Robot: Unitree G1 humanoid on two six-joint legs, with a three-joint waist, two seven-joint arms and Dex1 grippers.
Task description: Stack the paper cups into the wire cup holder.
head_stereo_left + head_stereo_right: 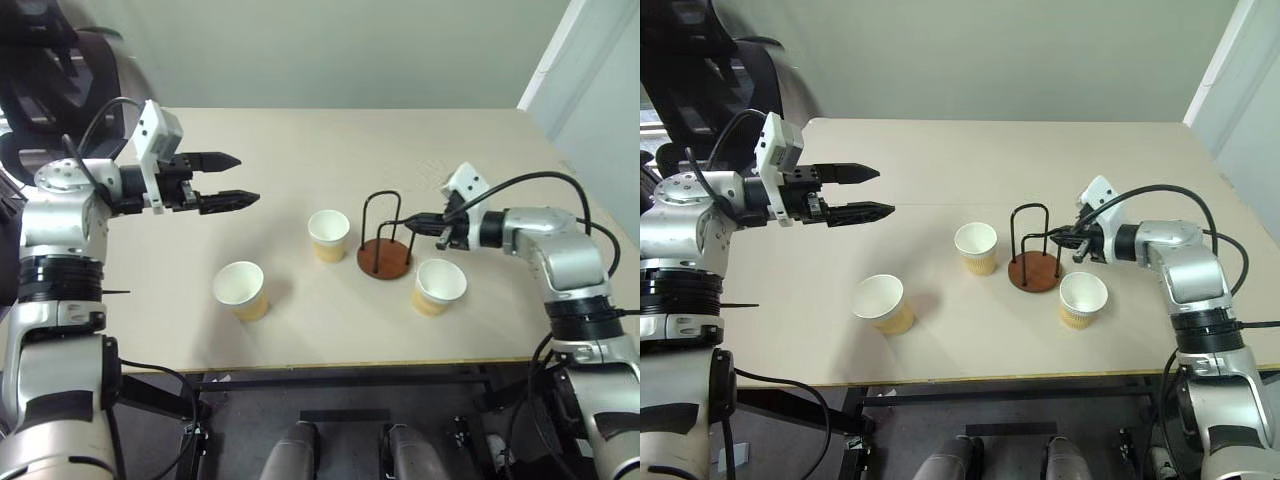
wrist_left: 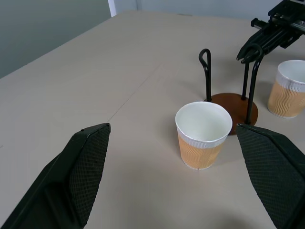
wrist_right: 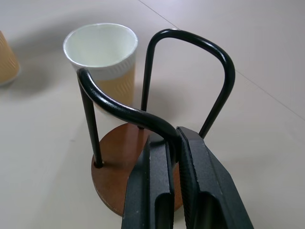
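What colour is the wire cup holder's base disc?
Reddish-brown, under black wire loops; the base disc shows best in the right wrist view.

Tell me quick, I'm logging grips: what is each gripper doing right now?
Left gripper: open, holding nothing, above the table.
Right gripper: shut on a wire loop of the cup holder.

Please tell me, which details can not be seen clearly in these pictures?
- Right gripper, shut on a wire cup holder loop: its fingers hide the contact.
- The cup nearest it: head views hide its far side.
- Left-most cup: cut off by the right wrist view's edge.
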